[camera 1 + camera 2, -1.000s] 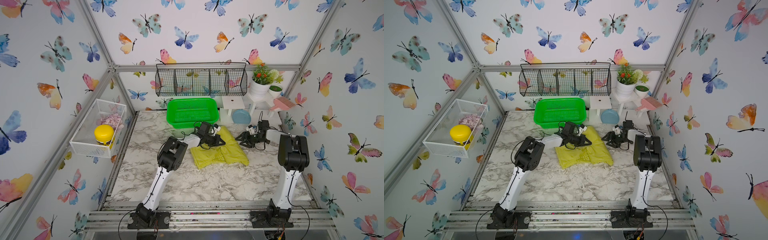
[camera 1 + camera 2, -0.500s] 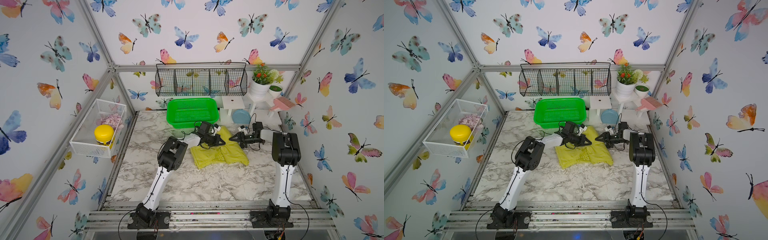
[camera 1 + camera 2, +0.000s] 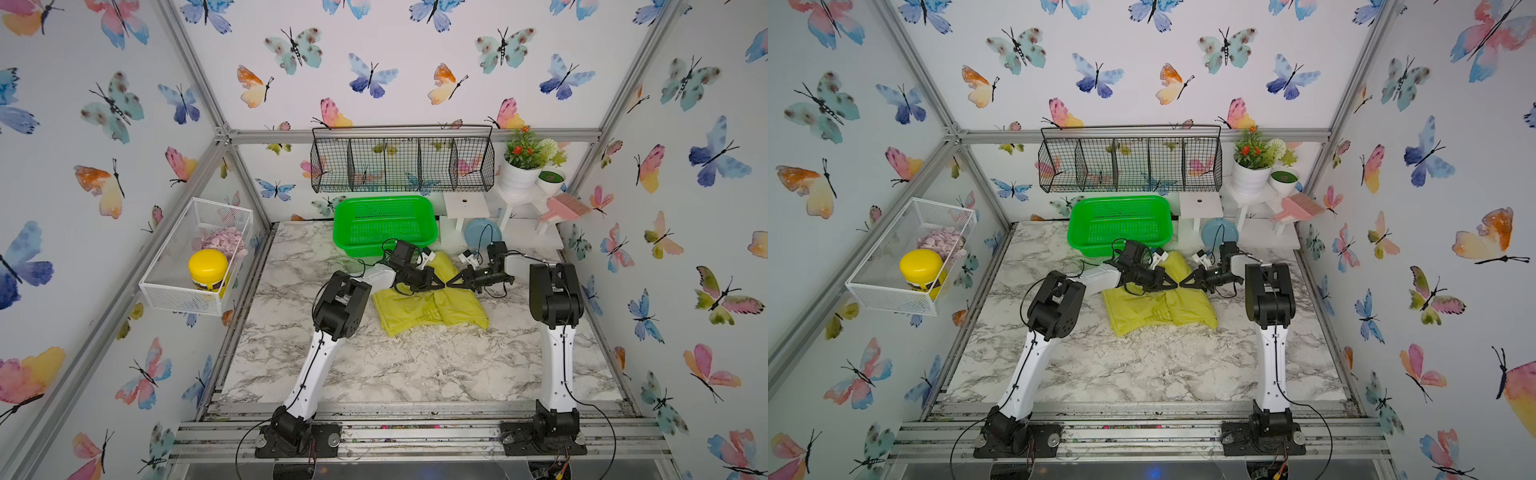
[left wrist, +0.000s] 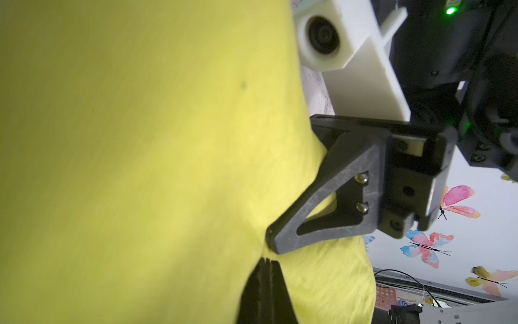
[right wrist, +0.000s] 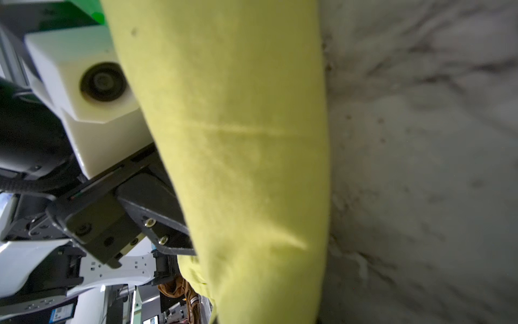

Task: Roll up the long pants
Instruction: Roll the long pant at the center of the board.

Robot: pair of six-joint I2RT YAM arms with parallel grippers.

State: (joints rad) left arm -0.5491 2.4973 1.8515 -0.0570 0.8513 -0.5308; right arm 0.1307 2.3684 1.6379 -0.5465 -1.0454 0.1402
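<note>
Marble tabletop (image 3: 395,365): right claw (image 3: 450,285) has swung in beside left claw (image 3: 440,286), both clenching the long pants (image 3: 432,311).

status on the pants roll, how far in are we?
Done: the long pants lie folded into a flat wad on the table. In hand: the left gripper is shut on fabric toward the wad's far side; the right gripper meets it tip to tip there, though whether its jaws have clamped is unclear. Left: no rolled turn shows, so the whole roll.
</note>
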